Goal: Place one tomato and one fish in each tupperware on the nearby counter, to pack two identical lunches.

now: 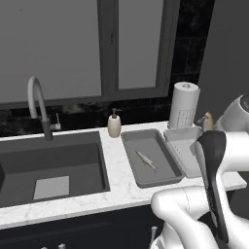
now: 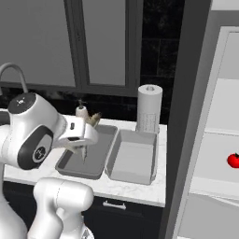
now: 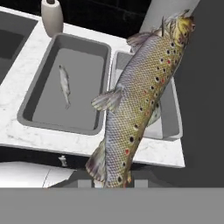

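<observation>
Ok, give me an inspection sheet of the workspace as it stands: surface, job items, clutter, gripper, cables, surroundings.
Surface: white marble-look counter, dark sink basin set in it on the left.
Job's things: darker grey tray holds one small silvery fish; lighter grey tray beside it has no tomato or fish in it; red tomato sits on a white shelf at the right.
Clutter: beige soap dispenser, white paper towel roll behind the trays.
Gripper: gripper shut on a large spotted brown fish, above the trays.
Cables: nothing seen.
Surroundings: curved grey faucet, window above a dark backsplash.
</observation>
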